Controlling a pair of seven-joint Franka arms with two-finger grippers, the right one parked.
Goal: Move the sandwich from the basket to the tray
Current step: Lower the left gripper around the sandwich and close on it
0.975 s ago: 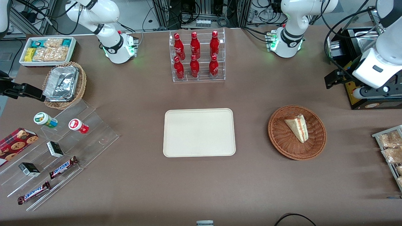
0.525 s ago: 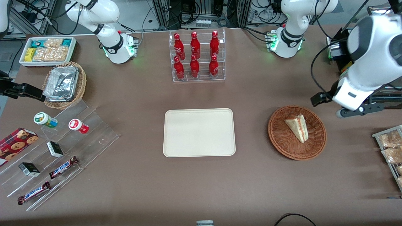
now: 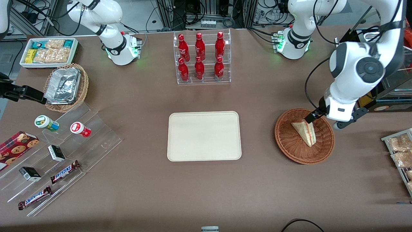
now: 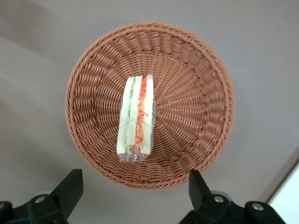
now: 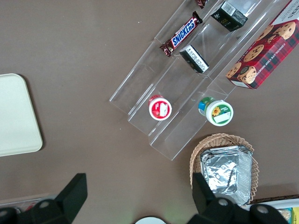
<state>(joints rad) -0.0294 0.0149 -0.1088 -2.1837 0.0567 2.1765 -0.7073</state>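
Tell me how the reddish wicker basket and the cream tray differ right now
The basket is round, woven and reddish-brown; the tray is rectangular, smooth and cream. The basket holds the sandwich, with the open claw above it; the tray holds nothing. Both are shallow and rest on the brown table.

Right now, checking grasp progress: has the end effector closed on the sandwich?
No, the end effector hangs open above the wicker basket, its fingers clear of the sandwich lying inside.
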